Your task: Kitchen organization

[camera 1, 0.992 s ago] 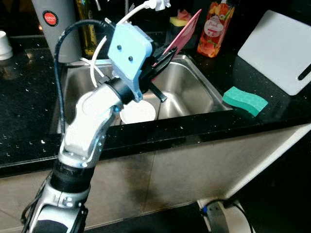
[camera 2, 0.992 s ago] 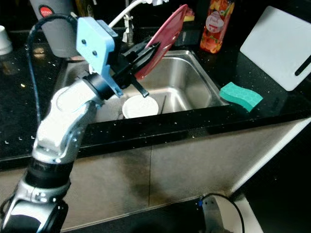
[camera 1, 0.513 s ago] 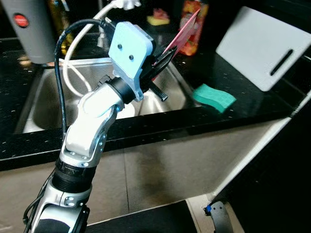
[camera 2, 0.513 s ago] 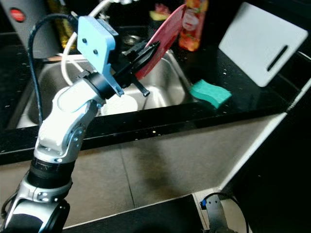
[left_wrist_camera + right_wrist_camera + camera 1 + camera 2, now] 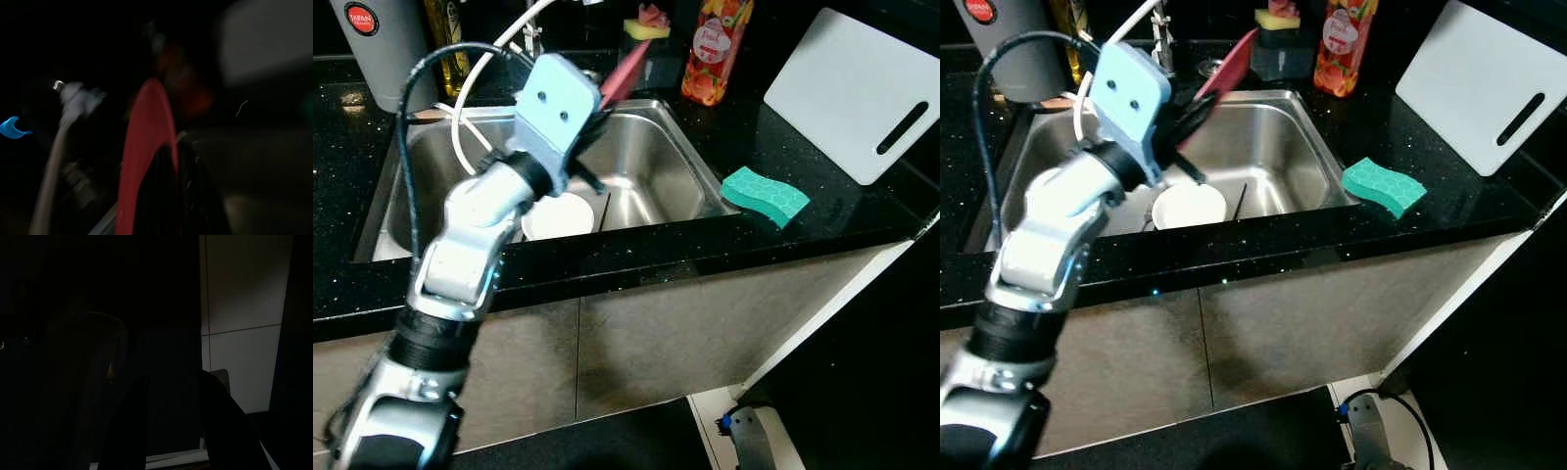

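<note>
My left gripper point(image 5: 1197, 106) is shut on the lower edge of a red plate point(image 5: 1226, 70), which it holds tilted above the steel sink point(image 5: 1317, 171), its top edge toward the yellow sponge holder. The blue wrist box point(image 5: 551, 106) covers most of the fingers. Seen from the left wrist, the red plate point(image 5: 145, 147) rises edge-on between dark fingers point(image 5: 168, 191). A white bowl point(image 5: 558, 216) lies in the sink basin below the arm. In the right wrist view the right gripper point(image 5: 173, 431) hangs idle in the dark, its two fingers apart, above pale floor tiles.
A green sponge point(image 5: 765, 194) lies on the black counter right of the sink. A white cutting board point(image 5: 850, 93) leans at the far right. A red-labelled bottle point(image 5: 711, 49), a yellow sponge holder point(image 5: 646, 27) and a grey canister point(image 5: 377, 44) stand behind the sink.
The view swung right, then back and higher. My left arm carried the red plate left, away from the bottle, to over the sink's back middle.
</note>
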Motion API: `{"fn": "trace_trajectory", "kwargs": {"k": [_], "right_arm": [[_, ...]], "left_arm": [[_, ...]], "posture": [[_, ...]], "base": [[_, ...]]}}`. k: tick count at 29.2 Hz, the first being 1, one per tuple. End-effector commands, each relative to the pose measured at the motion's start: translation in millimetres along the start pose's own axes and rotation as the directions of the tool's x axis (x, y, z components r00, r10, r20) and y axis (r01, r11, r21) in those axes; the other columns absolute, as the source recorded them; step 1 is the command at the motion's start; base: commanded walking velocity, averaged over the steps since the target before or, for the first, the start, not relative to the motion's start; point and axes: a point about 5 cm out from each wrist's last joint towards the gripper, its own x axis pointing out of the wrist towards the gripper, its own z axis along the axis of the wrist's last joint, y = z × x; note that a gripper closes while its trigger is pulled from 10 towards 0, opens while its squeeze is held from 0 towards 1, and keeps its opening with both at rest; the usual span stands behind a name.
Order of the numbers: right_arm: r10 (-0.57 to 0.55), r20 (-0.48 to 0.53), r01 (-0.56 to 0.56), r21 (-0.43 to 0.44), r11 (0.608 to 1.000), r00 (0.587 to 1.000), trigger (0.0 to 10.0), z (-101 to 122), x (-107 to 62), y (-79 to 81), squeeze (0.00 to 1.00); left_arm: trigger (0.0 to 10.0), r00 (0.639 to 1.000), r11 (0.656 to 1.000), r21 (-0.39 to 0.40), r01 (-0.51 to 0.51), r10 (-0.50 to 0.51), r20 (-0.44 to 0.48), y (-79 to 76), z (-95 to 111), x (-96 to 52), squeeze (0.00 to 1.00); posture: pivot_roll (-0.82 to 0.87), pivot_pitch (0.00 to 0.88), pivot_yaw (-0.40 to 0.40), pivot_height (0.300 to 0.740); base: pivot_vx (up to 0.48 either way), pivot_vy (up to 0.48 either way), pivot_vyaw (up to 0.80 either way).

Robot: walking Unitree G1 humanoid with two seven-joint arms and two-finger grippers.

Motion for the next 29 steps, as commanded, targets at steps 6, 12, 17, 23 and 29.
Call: {"fn": "trace_trajectory", "kwargs": {"k": [6, 12, 17, 23, 29], "right_arm": [[-0.002, -0.012, 0.001, -0.009, 1.000, 1.000, 10.0, -3.8, 0.0, -0.2, 0.00], [-0.005, -0.012, 0.005, -0.007, 1.000, 1.000, 10.0, -4.9, -0.1, -0.8, 0.00], [-0.006, -0.012, 0.006, -0.007, 1.000, 1.000, 10.0, -5.6, -0.2, -1.2, 0.00], [-0.005, -0.012, 0.005, -0.009, 1.000, 1.000, 10.0, -4.9, -0.2, -1.2, 0.00], [-0.003, -0.009, 0.003, -0.012, 1.000, 1.000, 10.0, -3.7, -0.2, -1.3, 0.00]], "left_arm": [[10.0, 0.998, 0.981, 0.187, 0.052, -0.055, 0.009, -3.5, -3.2, 12.0, 0.00], [10.0, 0.999, 0.999, 0.041, 0.036, -0.038, 0.037, -2.0, -4.3, 17.9, 0.91], [10.0, 1.000, 0.999, -0.052, 0.016, -0.015, 0.022, -3.8, -11.9, 20.7, 1.00], [10.0, 0.998, 0.997, -0.065, -0.035, 0.032, -0.049, 0.0, -28.2, 15.4, 1.00], [10.0, 0.999, 0.975, -0.218, -0.034, 0.038, 0.017, 0.5, -22.7, 6.8, 0.00]], "posture": [[0.05, 0.080, -0.047, 0.740], [0.04, 0.090, -0.042, 0.740], [0.04, 0.093, -0.044, 0.740], [0.04, 0.093, -0.045, 0.740], [0.05, 0.090, -0.047, 0.740]], "base": [[0.000, 0.000, 0.00], [0.000, 0.000, 0.00], [0.000, 0.000, 0.00], [0.000, 0.000, 0.00], [0.000, 0.000, 0.00]]}}
